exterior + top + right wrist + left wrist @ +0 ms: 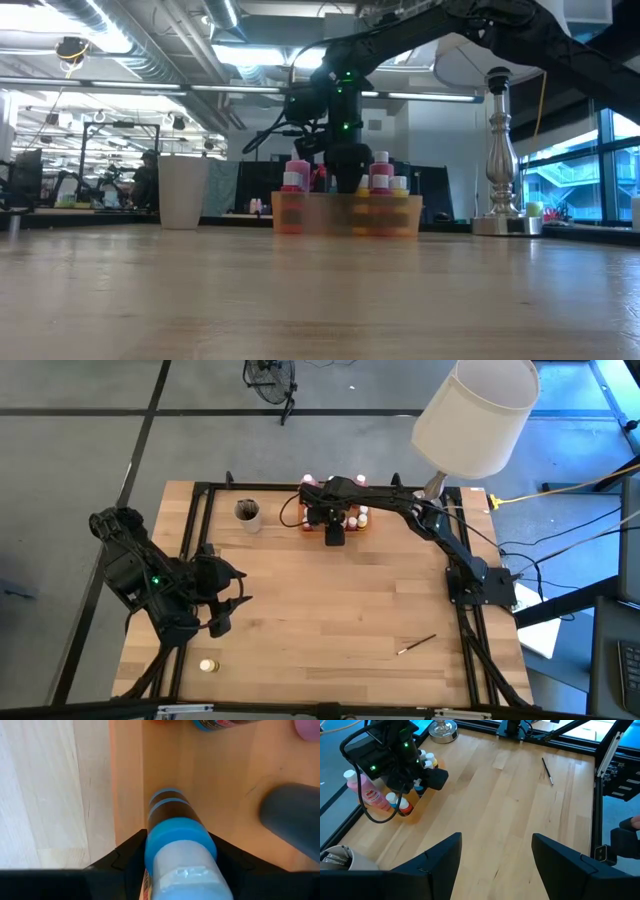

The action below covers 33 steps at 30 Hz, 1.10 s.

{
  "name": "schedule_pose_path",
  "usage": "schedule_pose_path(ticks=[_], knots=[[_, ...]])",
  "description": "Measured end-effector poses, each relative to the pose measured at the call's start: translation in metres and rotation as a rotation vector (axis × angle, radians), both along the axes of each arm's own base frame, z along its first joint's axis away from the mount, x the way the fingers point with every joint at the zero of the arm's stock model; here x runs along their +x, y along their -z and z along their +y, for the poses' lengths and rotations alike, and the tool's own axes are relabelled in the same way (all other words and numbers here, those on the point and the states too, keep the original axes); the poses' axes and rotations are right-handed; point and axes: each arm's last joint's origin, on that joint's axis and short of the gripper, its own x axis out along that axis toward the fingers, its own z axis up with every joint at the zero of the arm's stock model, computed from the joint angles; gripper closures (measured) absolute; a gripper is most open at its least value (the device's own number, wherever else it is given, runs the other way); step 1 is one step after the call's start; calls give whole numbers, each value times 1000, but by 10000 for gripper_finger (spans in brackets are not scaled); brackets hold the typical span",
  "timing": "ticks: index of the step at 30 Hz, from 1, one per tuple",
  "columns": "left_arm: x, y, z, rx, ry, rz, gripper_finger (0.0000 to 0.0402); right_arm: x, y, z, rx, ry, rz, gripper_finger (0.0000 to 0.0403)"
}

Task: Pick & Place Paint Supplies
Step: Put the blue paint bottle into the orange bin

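The right claw (334, 536) hangs over the near edge of the orange tray (300, 212) at the far side of the desk (330, 610), its body pointing down into the tray. In the right wrist view a blue-capped item (179, 845) (a dark barrel with pale blue bands below the cap) sits between the two dark fingers, standing on the tray floor right beside the tray's wall. Whether the fingers are pressing on it or merely flank it cannot be told; they stand partly apart at roughly the cap's width.

Around the right claw, inside the tray, stand the tall pink bottles (365, 792) with white caps and several small bottles (402, 806) with white lids and yellow, red and blue bodies. One pink bottle carries a red label, but its writing is too small to read. No other lettering can be made out anywhere.

The beige cup (248, 513) stands on the desk beside the tray, on the left arm's side of the right claw, apart from the tray.

The left claw (222, 615) waits high over the desk's near left part, well apart from the tray, its fingers (436, 865) spread wide with nothing between them. Just toward the near edge from it lies one small yellow-lidded pot (208, 666). A thin dark brush (417, 645) lies flat on the desk well away from both claws, toward the right arm's base.
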Motion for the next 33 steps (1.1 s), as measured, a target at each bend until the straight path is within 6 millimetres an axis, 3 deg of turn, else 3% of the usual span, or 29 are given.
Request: schedule_pose_path(ticks=[9, 20, 33], knots=[[0, 0, 0, 0, 1, 1, 164, 0, -1, 0, -2, 27, 0, 221], [0, 0, 0, 19, 16, 8, 164, -1, -2, 0, -26, 27, 15, 178], [0, 0, 0, 20, 17, 9, 164, -3, -8, 0, -29, 26, 14, 176]])
